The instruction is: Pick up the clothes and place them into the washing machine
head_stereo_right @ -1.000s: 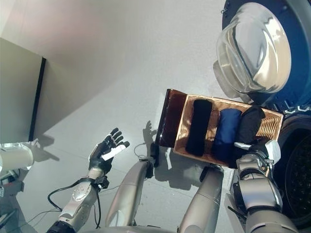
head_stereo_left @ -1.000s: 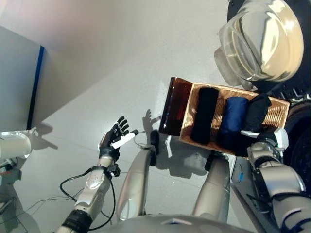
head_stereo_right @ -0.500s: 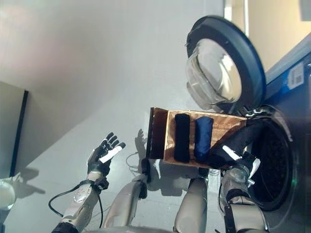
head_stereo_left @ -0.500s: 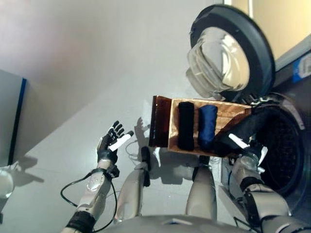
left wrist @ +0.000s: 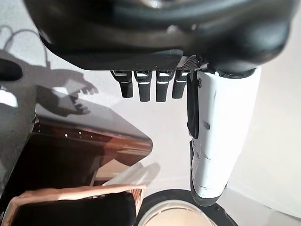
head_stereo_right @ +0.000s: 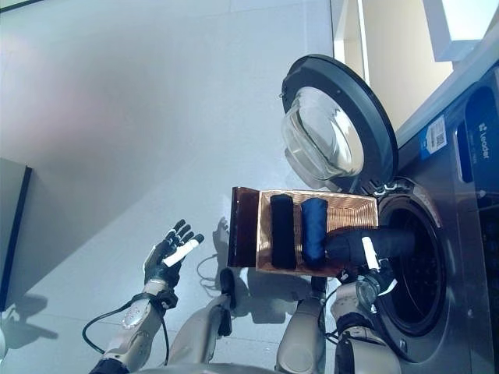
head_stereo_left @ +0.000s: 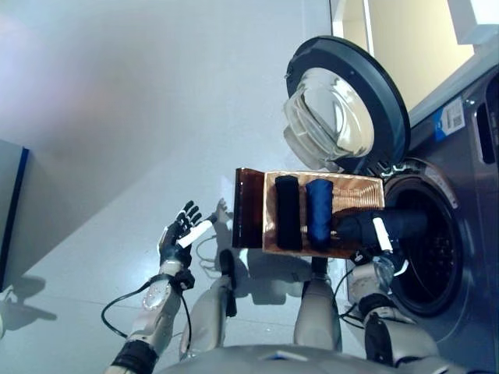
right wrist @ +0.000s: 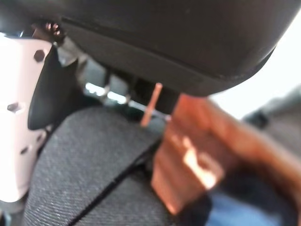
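Note:
An orange-brown basket stands in front of the washing machine, with a black roll and a blue roll lying in it. My right hand is shut on a dark grey garment that hangs above the basket's right end. The garment reaches into the mouth of the drum. Up close, that cloth lies under my right thumb. Over the floor to the basket's left, my left hand is open and holds nothing; its fingers are straight.
The machine's round glass door swings open above the basket. The steel front of the machine fills the right side. A dark panel stands at the basket's left end. Grey floor spreads to the left.
The camera has swung toward the machine. My right hand has lifted the dark garment out of the basket and it now reaches into the drum's mouth. The left hand stays open.

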`<state>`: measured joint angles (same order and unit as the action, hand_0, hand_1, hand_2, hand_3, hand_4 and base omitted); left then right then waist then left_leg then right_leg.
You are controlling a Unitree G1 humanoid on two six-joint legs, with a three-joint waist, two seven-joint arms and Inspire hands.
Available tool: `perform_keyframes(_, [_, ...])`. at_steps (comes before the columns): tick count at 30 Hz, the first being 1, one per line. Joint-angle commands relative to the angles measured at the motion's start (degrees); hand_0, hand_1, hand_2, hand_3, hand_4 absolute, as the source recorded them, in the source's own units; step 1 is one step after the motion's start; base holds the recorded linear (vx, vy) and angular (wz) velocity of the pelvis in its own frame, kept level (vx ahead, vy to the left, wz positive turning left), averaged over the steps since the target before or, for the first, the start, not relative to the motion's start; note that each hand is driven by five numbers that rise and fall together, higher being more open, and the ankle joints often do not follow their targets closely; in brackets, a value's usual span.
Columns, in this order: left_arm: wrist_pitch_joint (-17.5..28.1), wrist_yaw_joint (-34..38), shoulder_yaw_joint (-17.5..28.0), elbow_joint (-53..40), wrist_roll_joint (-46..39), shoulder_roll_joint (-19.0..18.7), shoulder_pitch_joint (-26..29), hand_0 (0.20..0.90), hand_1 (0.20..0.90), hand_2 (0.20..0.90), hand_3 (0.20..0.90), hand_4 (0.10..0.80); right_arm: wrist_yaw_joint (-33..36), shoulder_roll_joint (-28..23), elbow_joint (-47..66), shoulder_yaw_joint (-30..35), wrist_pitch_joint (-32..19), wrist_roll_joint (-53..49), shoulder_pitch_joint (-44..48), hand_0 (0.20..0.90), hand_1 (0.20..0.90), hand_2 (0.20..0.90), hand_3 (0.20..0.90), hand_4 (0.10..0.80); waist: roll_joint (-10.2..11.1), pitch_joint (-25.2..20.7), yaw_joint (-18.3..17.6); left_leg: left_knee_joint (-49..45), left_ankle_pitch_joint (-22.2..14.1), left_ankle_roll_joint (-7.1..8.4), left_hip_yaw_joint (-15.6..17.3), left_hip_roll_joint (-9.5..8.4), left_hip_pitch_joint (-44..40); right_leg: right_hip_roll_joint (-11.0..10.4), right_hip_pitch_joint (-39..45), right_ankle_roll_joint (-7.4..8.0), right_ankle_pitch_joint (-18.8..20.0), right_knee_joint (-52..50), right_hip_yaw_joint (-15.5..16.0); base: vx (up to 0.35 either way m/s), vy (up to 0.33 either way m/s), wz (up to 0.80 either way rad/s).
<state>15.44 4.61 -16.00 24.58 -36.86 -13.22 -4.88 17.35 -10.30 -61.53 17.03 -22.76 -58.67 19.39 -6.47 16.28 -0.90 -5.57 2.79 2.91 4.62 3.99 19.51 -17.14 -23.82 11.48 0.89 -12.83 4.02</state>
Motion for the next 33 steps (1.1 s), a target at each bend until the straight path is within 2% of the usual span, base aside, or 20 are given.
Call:
perform_keyframes(1, [4.57, -0.73, 2.06, -4.59, -1.12, -1.09, 0.57, 0.900, 0.900, 0.900, 0.900, 0.800, -0.22, -2.38, 5.26, 2.07, -7.16, -1.78, 1.00, 0.200, 0.200, 0.200, 0.200, 0.300, -0.40, -0.37, 0.02, -8.09, -4.31, 5.20, -3.18, 2.81, 3.24, -2.88, 0.26, 0.30, 4.34, 0.65, -0.05, -0.062, 0.023, 0.03])
perform_keyframes(7, [4.73, -0.54, 2.22, -6.22, -1.65, -2.10, -1.03, 0.900, 0.900, 0.900, 0.900, 0.800, 2.83, -3.96, 5.70, 4.82, -9.20, -2.40, 5.67, 0.200, 0.200, 0.200, 0.200, 0.300, -1.05, 0.86, 0.82, -12.08, -5.56, 4.92, -3.50, 2.72, 7.23, -2.93, -3.08, 0.15, 2.92, -2.98, -0.14, -0.057, 0.027, 0.12])
perform_keyframes(14, [5.10, -0.01, 1.60, -7.20, -1.46, -3.73, -3.21, 0.900, 0.900, 0.900, 0.900, 0.800, 10.09, -9.18, 4.65, 11.29, -12.59, -0.10, 8.64, 0.200, 0.200, 0.200, 0.200, 0.300, -1.56, 1.50, 1.13, -23.76, -11.24, 4.37, -4.43, 3.42, 14.18, -2.58, -9.54, -0.48, -2.17, -13.66, -2.20, -0.025, 0.042, 0.07])
perform_keyframes(21, [4.92, 0.14, 0.48, -6.56, -1.86, -4.20, -4.41, 0.900, 0.900, 0.900, 0.900, 0.800, 15.78, -12.41, 4.17, 18.34, -17.52, -2.01, 10.37, 0.200, 0.200, 0.200, 0.200, 0.300, -2.41, 0.68, 1.12, -28.18, -13.81, 4.06, -4.02, 3.63, 16.97, -2.61, -13.00, -0.74, -4.23, -17.97, -3.52, 0.018, 0.037, -0.07])
perform_keyframes(25, [4.71, -0.14, -0.14, -6.55, -2.27, -4.54, -4.91, 0.900, 0.900, 0.900, 0.900, 0.800, 16.45, -15.74, 2.18, 20.37, -17.10, -3.93, 11.54, 0.200, 0.200, 0.200, 0.200, 0.300, -3.19, 0.48, 1.30, -29.46, -14.45, 3.86, -3.75, 3.58, 18.47, -2.66, -15.32, -0.86, -4.88, -19.76, -4.69, -0.003, 0.029, -0.09])
perform_keyframes(27, [4.81, -0.47, -0.35, -6.67, -2.22, -5.25, -5.12, 0.900, 0.900, 0.900, 0.900, 0.800, 17.15, -19.57, -0.18, 20.52, -15.45, -3.69, 12.67, 0.200, 0.200, 0.200, 0.200, 0.300, -3.72, 0.36, 1.40, -29.73, -14.58, 3.75, -3.32, 3.32, 19.17, -2.83, -16.71, -0.91, -4.91, -20.03, -5.41, -0.018, 0.032, -0.13])
perform_keyframes(28, [4.79, -0.48, -0.39, -6.72, -2.24, -5.17, -5.08, 0.900, 0.900, 0.900, 0.900, 0.800, 17.17, -19.88, -0.43, 20.49, -15.36, -3.68, 12.84, 0.200, 0.200, 0.200, 0.200, 0.300, -3.79, 0.34, 1.45, -29.76, -14.59, 3.73, -3.26, 3.30, 19.25, -2.84, -16.85, -0.89, -4.91, -20.08, -5.49, -0.027, 0.035, -0.06])
perform_keyframes(29, [4.97, -0.69, -0.41, -7.25, -2.21, -5.98, -5.11, 0.900, 0.900, 0.900, 0.900, 0.800, 18.00, -23.09, -2.18, 20.57, -14.85, -3.95, 14.67, 0.200, 0.200, 0.200, 0.200, 0.300, -4.30, 0.13, 1.63, -29.78, -14.56, 3.58, -2.96, 2.98, 19.87, -3.05, -17.79, -0.83, -4.76, -20.20, -5.95, -0.023, 0.040, 0.00])
perform_keyframes(33, [4.90, -0.86, -0.04, -10.94, -3.21, -7.37, -5.49, 0.900, 0.900, 0.900, 0.900, 0.800, 18.36, -28.03, -5.22, 22.06, -15.80, -9.79, 18.88, 0.200, 0.200, 0.200, 0.200, 0.300, -4.97, -0.60, 2.43, -29.79, -14.40, 3.43, -2.54, 2.40, 21.17, -3.34, -19.74, -0.84, -4.92, -21.05, -6.83, -0.007, 0.011, 0.00])
